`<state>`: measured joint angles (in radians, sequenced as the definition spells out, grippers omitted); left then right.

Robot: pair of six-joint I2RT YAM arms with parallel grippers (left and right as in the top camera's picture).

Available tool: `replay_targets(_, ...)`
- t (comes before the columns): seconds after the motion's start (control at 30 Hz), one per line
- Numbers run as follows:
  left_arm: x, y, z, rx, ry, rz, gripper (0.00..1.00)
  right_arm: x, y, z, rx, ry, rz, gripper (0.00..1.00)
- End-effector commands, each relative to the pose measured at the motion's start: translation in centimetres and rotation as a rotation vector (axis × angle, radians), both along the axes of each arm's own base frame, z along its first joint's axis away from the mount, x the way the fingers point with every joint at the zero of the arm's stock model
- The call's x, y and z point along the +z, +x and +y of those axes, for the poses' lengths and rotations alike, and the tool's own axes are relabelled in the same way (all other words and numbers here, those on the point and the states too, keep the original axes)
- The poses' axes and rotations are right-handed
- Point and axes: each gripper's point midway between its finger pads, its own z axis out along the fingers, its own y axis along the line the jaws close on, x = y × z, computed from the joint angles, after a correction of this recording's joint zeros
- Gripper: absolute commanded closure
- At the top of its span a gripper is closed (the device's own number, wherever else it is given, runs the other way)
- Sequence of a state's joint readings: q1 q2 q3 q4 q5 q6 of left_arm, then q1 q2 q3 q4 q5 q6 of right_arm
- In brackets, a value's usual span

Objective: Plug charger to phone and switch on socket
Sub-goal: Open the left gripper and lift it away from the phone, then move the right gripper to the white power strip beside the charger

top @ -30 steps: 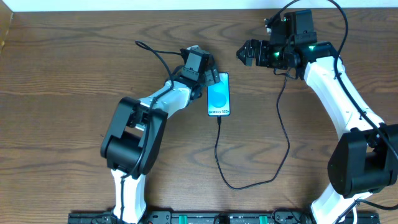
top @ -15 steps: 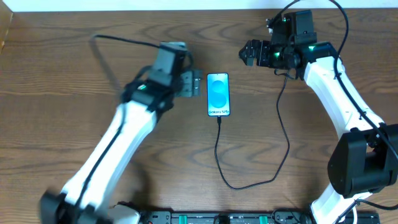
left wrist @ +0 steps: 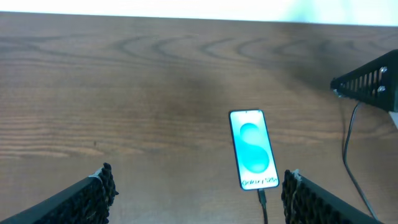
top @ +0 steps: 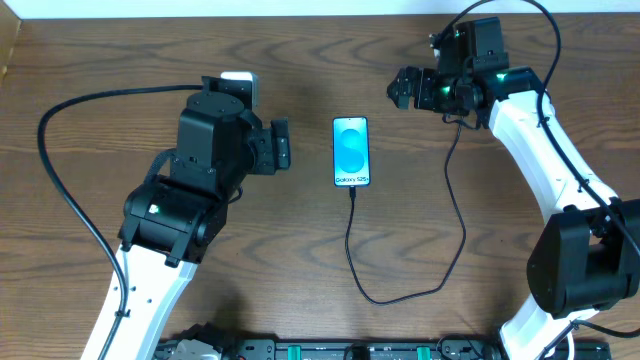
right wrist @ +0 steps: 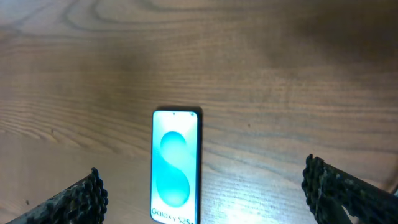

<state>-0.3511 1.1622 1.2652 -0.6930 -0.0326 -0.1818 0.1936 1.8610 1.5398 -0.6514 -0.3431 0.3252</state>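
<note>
Now | left claw [top: 284, 146] released | right claw [top: 398, 86] released | charger [top: 347, 240] tip plugged into phone [top: 351, 151]

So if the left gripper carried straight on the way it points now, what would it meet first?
Probably the bare table top: the left gripper points towards it with its jaws open, and nothing lies between them.

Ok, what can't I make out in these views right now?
- The socket: in no view.
- The far end of the cable: overhead, it runs under the right arm.
- Whether the cable sits fully in the phone: too small overhead and from the left wrist; the right wrist view's bottom edge cuts it off.
</note>
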Motion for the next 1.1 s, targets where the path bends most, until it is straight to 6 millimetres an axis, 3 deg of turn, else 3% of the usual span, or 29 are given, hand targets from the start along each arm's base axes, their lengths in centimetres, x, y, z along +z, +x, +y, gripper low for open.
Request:
replay_targets(0.0, -0.3, -0.1, 0.3, 0.0, 0.024, 0.01, 0.13, 1.2, 0.0, -0.2, 0.001, -0.003, -0.025, 0.01)
replay_targets(0.23, -0.4, 0.0, 0.3, 0.0, 0.025, 0.014, 0.13, 2.0, -0.8, 0.8, 0.137, 0.054, -0.044, 0.01)
replay_targets(0.43, -0.4, 0.0, 0.3, 0.0, 0.025, 0.014, 0.13, 4.0, -1.5, -2.2, 0.171, 0.075, -0.018, 0.01)
replay_targets(0.73, -0.5, 0.0, 0.3, 0.0, 0.026, 0.015, 0.13, 6.8, -1.9, -10.1, 0.101, 0.006, -0.016, 0.01)
replay_targets(0.93, -0.5, 0.0, 0.3, 0.0, 0.026, 0.015, 0.13, 6.6, -1.7, -17.8, -0.061, -0.029, -0.017, 0.01)
replay_targets(0.97, -0.4, 0.0, 0.3, 0.0, 0.025, 0.014, 0.12, 6.5, -1.9, -20.2, -0.116, -0.041, -0.014, 0.01)
replay_targets(1.07, -0.4, 0.0, 0.3, 0.0, 0.025, 0.014, 0.13, 6.2, -2.6, -24.5, -0.211, -0.076, -0.006, 0.01)
